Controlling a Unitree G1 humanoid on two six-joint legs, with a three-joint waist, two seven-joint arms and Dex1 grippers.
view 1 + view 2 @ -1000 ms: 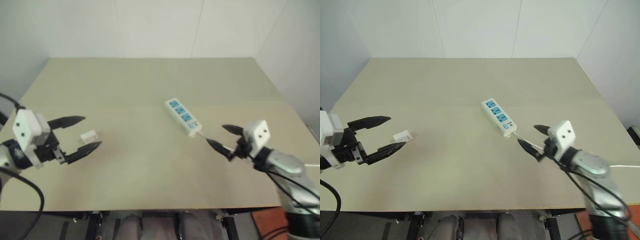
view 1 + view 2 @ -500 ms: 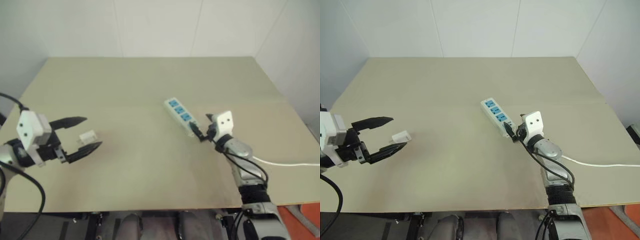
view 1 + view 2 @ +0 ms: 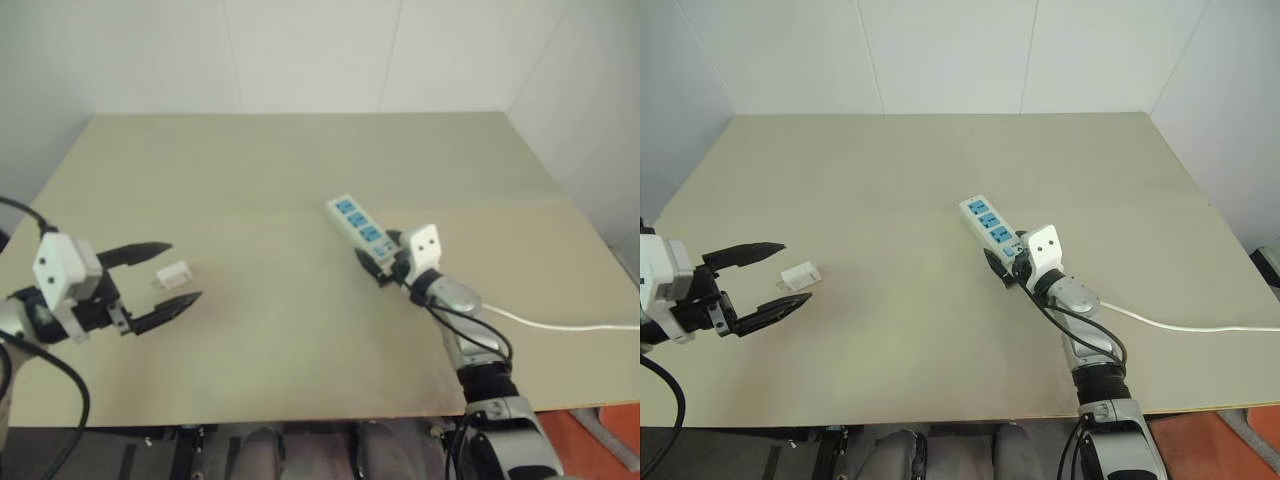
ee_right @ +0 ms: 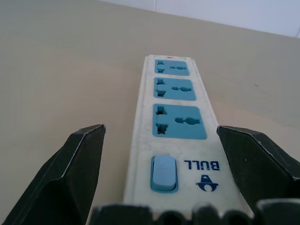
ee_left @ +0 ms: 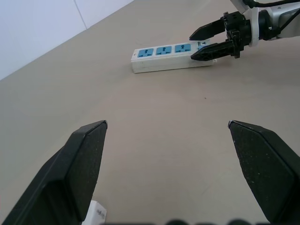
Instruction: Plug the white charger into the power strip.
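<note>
Right tool (image 4: 159, 187) straddles power strip (image 4: 174, 136) switch end (wrist view: BULL logo).

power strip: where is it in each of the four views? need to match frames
Left eye view: power strip right of centre, right hand at its near end.
Right eye view: just right of centre.
Left wrist view: upper middle.
Right wrist view: centre, running away from the camera.
Shared landmark: its three blue sockets.

On the table (image 3: 890, 400), the power strip (image 3: 989, 224) lies right of centre, angled, its switch end toward the near right. Its cable (image 3: 1180, 324) runs off toward the right edge. The white charger (image 3: 799, 274) lies well apart, near the left edge.
</note>
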